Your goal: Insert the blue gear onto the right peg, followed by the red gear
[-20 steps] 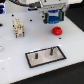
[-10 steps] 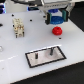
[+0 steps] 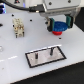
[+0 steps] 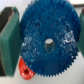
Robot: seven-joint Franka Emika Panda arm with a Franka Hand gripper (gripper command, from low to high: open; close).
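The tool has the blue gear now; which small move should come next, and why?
Probably carry the blue gear, clamped in the tool, toward the right peg. The gear hangs above the red gear, well off the plate, so it needs aligning over the peg first.

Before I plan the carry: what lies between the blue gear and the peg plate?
Exterior view: the red gear, close by the blue gear, then bare table to the peg plate.

A white table [image 3: 15,60] carries a black-rimmed grey plate [image 3: 46,55] near its front edge; toward the back, seemingly, a small beige-and-dark fixture [image 3: 19,27].
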